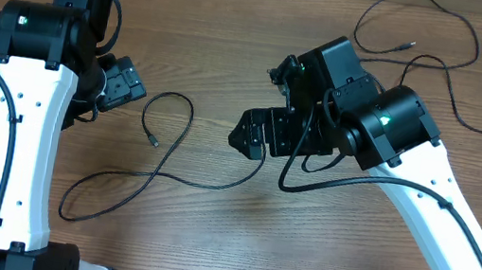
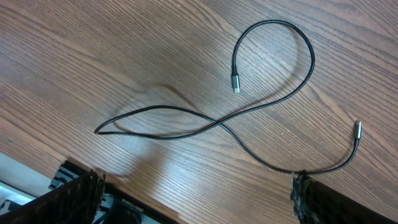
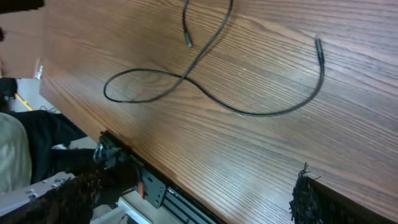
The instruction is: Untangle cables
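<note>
Seemingly untangled, the looped cable (image 2: pixel 221 122) lies apart from the far cable (image 1: pixel 447 84).

overhead looks straight down on the table (image 1: pixel 205 245); both wrist views slant closely onto the same looped cable (image 2: pixel 219 122).

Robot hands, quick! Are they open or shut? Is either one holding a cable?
Left hand: open, holding nothing.
Right hand: open, holding nothing.
</note>
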### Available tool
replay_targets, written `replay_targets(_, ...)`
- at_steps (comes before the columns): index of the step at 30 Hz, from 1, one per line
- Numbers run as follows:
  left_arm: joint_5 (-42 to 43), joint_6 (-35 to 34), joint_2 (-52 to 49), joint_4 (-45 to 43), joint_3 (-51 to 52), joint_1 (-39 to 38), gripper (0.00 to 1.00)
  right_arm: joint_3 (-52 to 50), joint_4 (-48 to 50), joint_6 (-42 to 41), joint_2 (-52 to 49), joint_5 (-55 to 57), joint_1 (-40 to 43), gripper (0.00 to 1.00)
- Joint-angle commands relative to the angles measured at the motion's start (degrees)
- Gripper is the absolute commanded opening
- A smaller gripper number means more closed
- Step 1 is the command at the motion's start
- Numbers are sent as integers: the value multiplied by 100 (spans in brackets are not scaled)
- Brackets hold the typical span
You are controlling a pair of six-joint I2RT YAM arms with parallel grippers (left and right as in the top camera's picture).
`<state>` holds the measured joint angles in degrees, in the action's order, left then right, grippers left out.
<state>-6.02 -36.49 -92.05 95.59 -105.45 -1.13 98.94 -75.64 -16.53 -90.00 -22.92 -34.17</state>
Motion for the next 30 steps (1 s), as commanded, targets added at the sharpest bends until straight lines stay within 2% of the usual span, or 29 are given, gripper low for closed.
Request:
replay_targets(1,7,28,-11,-7,26,-2,100,-31,92,-33,31,-291,-22,100)
replay_targets(8,9,28,-11,-7,26,-2,99,-31,490,-151,24,-138,-22,100)
replay_targets(13,7,28,-11,-7,26,-2,100,-33,382,-1298,-151,1143,-24,100)
replay_targets(16,9,28,-11,-7,26,-2,99,-33,234,-1674,-367,1600,-22,100)
replay_targets(30,9,28,-11,-7,26,-2,100,-33,-44,-1668,-1934,1604,-151,99)
